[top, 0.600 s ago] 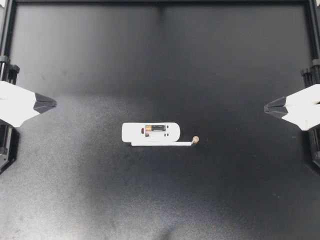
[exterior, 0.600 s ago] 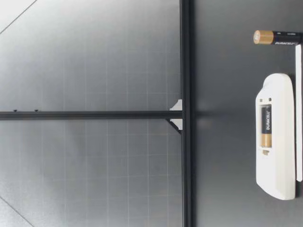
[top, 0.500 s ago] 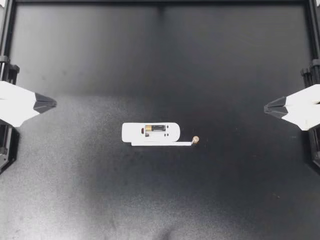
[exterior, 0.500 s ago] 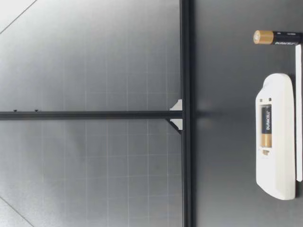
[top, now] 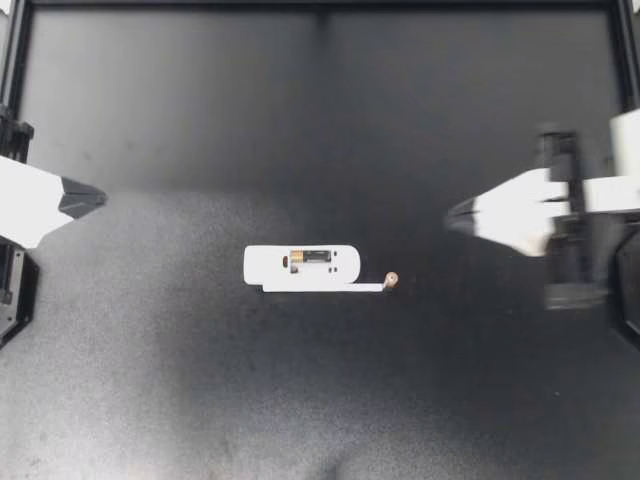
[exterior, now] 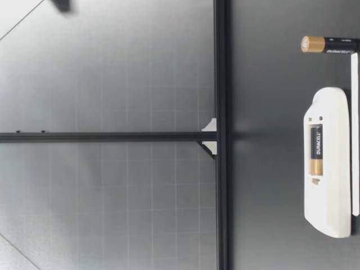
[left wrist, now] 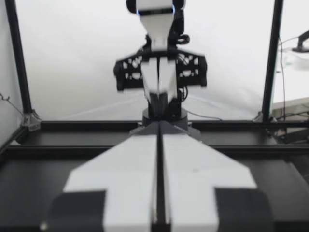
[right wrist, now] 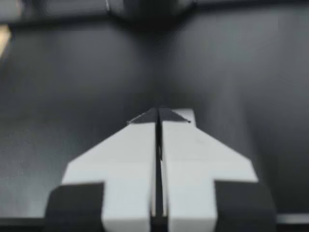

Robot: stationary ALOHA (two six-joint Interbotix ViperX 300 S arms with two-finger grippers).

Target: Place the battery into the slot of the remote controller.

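Observation:
The white remote (top: 300,263) lies at the table's middle with one battery (top: 312,257) in its open slot; both show in the low view too, the remote (exterior: 327,180) and its seated battery (exterior: 316,149). A second battery (top: 391,280) stands upright just off the remote's right end, seen as the loose battery (exterior: 329,44) in the low view. A thin white strip (top: 322,288) lies along the remote's near side. My left gripper (top: 100,197) hovers at the left edge, shut and empty. My right gripper (top: 452,213), blurred, is shut and empty, right of the loose battery.
A black frame rail (top: 320,5) borders the dark table mat at the back, with posts at both sides. In the left wrist view my right arm (left wrist: 159,72) faces me across the table. A dark blur (exterior: 62,4) shows high up in the low view.
My right arm has swung in from the right edge toward the table's middle. My left gripper has risen slightly. The remote and batteries have not moved.

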